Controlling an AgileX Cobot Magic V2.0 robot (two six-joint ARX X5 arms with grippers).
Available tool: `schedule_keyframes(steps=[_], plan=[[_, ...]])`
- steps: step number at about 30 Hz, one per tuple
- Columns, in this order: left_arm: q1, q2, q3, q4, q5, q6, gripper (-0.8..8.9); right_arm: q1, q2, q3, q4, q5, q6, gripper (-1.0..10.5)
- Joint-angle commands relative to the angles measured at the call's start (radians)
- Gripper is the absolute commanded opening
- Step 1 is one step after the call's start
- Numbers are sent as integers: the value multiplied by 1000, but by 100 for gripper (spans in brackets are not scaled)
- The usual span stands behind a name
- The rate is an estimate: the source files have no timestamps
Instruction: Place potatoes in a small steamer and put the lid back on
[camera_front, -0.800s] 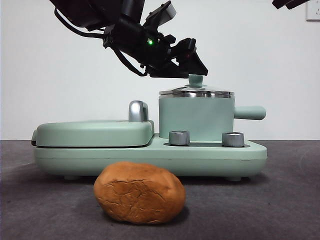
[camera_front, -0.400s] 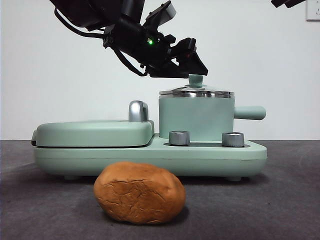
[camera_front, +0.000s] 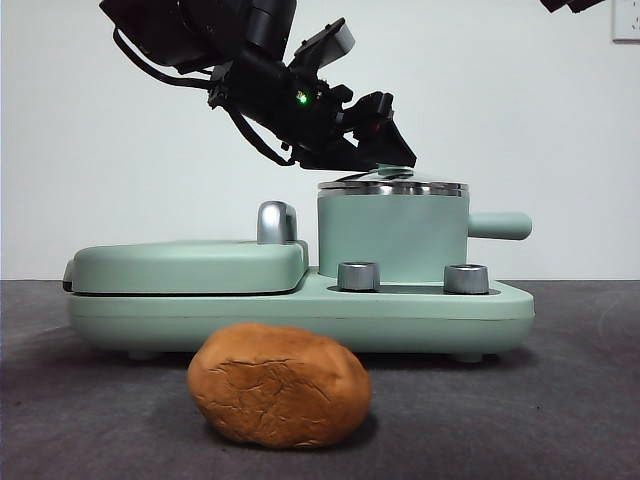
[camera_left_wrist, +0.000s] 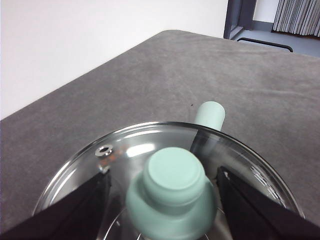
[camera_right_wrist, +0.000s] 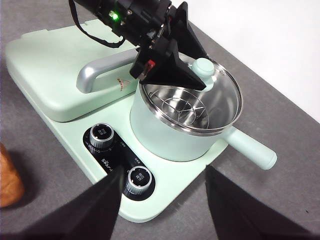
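Observation:
The potato (camera_front: 278, 385), an orange-brown cracked lump, lies on the grey table in front of the appliance; its edge also shows in the right wrist view (camera_right_wrist: 7, 175). The small steamer (camera_front: 392, 235) stands on the mint base with the glass lid (camera_front: 392, 186) on it. My left gripper (camera_front: 390, 155) has come down over the lid. In the left wrist view its open jaws straddle the mint knob (camera_left_wrist: 172, 192), left gripper (camera_left_wrist: 164, 174). High above the appliance hangs my right gripper (camera_right_wrist: 162, 210), open and holding nothing. Its view shows the steamer (camera_right_wrist: 165, 130) and lid (camera_right_wrist: 200, 105).
A flat mint griddle cover (camera_front: 190, 265) with a chrome handle (camera_front: 277, 222) sits left of the steamer. Two steel dials (camera_front: 358, 276) (camera_front: 466, 278) are on the base in front. The steamer's side handle (camera_front: 500, 225) sticks out to the right.
My left gripper has dropped lower onto the lid, so its jaws now cover the knob in the front view. The potato, steamer and lid have not moved.

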Motion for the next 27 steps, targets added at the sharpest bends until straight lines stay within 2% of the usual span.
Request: schedule_keyframes(steps=[1, 7, 14, 17, 27], plan=[[-10, 23, 27, 10, -2, -9, 337, 5, 5, 22, 11, 0, 18, 260], [-11, 32, 27, 10, -2, -9, 325, 5, 5, 22, 11, 1, 18, 260], [-14, 39, 27, 16, -2, -8, 70, 5, 5, 22, 10, 1, 19, 260], [-14, 39, 27, 26, -2, -8, 13, 5, 5, 22, 10, 1, 19, 260], [-13, 37, 29, 40, -2, -8, 14, 5, 5, 22, 10, 1, 19, 260]])
